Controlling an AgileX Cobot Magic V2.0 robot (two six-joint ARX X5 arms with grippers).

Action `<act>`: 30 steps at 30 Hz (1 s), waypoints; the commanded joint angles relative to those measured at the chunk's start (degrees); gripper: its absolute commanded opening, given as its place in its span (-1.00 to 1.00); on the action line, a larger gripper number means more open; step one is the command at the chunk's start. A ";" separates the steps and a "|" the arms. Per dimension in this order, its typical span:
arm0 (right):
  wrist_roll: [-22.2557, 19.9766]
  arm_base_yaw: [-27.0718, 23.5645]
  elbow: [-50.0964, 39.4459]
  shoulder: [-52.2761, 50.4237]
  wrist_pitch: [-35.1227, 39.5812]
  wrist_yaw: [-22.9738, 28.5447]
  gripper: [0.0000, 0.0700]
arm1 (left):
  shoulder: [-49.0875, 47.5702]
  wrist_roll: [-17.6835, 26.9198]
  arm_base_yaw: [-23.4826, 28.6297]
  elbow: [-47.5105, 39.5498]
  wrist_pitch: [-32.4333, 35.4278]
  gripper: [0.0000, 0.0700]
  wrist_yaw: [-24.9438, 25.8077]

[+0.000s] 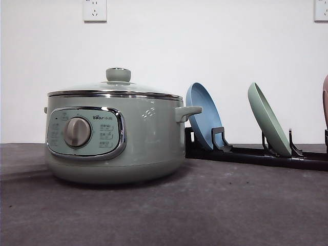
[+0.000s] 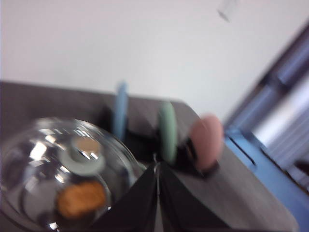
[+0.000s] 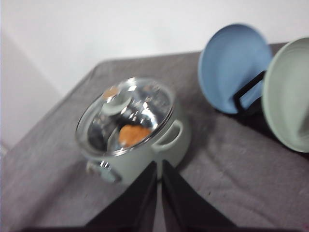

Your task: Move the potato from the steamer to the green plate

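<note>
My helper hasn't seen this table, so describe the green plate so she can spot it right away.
Start at the big sage-green steamer on the grey table; beside it runs a black dish rack. The green plate stands on edge there, one slot beyond the blue plate, pale mint rather than blue.

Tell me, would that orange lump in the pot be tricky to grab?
Probably somewhat. The potato looks rounded and smooth-skinned, so it may slip or roll when set down. It appears solid, likely not floppy. The glass lid is on the steamer, so it must come off first.

Sage-green steamer [image 1: 138, 138], orange-brown potato [image 3: 133, 135]
</note>
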 commanded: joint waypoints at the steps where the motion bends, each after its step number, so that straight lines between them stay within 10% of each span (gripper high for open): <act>1: -4.85 1.79 2.09 1.01 -1.90 -0.28 -0.99 | 0.82 4.94 -0.91 1.82 -2.15 -1.00 2.22; 11: -9.62 6.72 2.91 1.52 -4.70 -0.13 -0.98 | 1.19 14.19 -4.87 1.94 -6.92 -0.98 2.98; 18: -9.45 6.72 2.91 1.56 -4.74 -0.11 -0.96 | 1.30 14.21 -4.87 1.94 -6.86 -0.22 2.98; 23: -9.14 6.72 2.91 1.56 -4.70 -0.09 0.19 | 1.27 14.23 -4.87 1.94 -6.83 0.83 2.98; 26: -8.00 6.72 2.91 1.56 -4.72 -0.07 0.75 | 1.30 14.21 -4.89 1.94 -6.62 0.97 2.98; 30: -7.64 6.72 2.91 1.56 -4.99 -0.09 0.88 | 1.27 14.21 -4.89 1.94 -6.03 0.97 2.98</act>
